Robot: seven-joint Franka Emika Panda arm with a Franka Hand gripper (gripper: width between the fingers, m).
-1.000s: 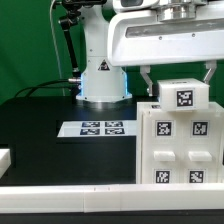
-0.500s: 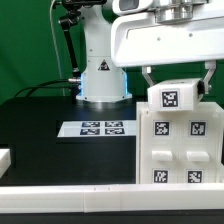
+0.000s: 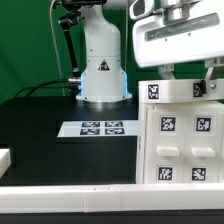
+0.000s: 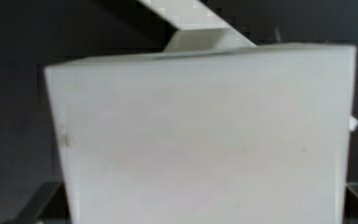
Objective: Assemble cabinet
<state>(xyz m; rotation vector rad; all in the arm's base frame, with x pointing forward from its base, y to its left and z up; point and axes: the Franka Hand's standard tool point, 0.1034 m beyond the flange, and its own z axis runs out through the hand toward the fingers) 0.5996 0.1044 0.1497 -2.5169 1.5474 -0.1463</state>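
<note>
The cabinet body point(image 3: 180, 150), a large white box with several square tags on its front, stands at the exterior view's right. A smaller white tagged cabinet piece point(image 3: 178, 91) lies across its top. My gripper point(image 3: 187, 80) comes down from above with a finger on each side of that piece and is shut on it. In the wrist view the piece point(image 4: 202, 130) fills nearly the whole picture, and dark fingers point(image 4: 44, 205) show only at its lower corners.
The marker board point(image 3: 100, 128) lies on the black table in front of the robot base point(image 3: 100, 75). A long white rail point(image 3: 70, 192) runs along the near edge. Another small white part point(image 3: 4, 158) sits at the exterior view's far left.
My gripper has moved toward the exterior view's right. The held piece has turned, and it now shows two faces with one tag each instead of one large tag.
</note>
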